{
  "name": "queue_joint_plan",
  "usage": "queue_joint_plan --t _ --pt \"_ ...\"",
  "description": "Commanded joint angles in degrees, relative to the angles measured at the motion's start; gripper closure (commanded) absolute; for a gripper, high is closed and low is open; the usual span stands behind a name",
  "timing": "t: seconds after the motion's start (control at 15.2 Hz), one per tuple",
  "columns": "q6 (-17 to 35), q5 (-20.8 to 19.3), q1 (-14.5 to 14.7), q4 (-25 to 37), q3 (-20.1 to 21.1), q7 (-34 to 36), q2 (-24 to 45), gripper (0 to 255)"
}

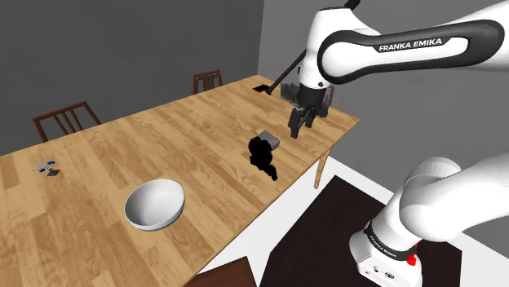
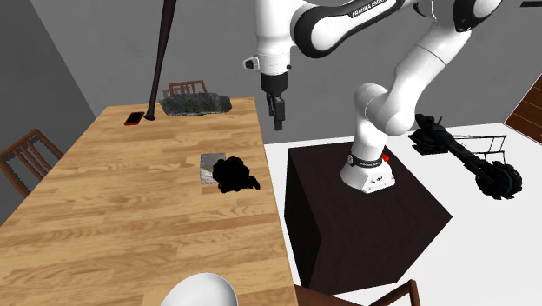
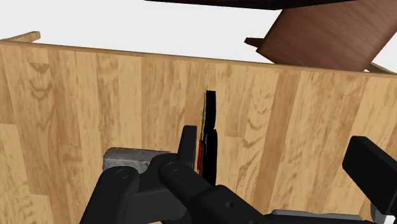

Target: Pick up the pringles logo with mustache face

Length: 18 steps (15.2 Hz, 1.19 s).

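Released, the pincer (image 1: 300, 124) is held in the air over the counter (image 1: 139, 139), its fingers (image 3: 369, 167) set apart with nothing clasped between them. The logo (image 1: 263, 155) is seen as a black, ragged shape resting on the counter near the long edge that faces the stand (image 2: 373, 228), below the pincer and apart from it. In the wrist view it is shown as a thin black sliver with a red and yellow streak, just beside one finger and not gripped. A grey slab (image 1: 270, 137) is laid right against the logo, on the side away from the bowl (image 1: 155, 204). That white bowl is set well apart from both, further along the counter toward the shoulder view's lower left. At the counter's far end a small red item (image 2: 134, 118) is found, with a dark pole (image 2: 161, 52) rising beside it and a dark grey heap (image 2: 196, 104) next to that. A small grey object (image 1: 47, 169) is placed near the counter's edge at the shoulder view's left. Brown chairs (image 1: 65, 118) are drawn up along the counter's far side.
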Motion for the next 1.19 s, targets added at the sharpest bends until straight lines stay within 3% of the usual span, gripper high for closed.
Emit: queue_joint_plan --t 0.0,0.86,1.12 --pt "4.3 -0.2 -0.2 0.0 0.1 0.1 3.8 0" --pt "26.1 -2.3 -1.5 8.2 0.0 1.6 31.6 0" --pt "29.2 -2.3 -1.5 7.2 -0.1 1.6 33.7 0"
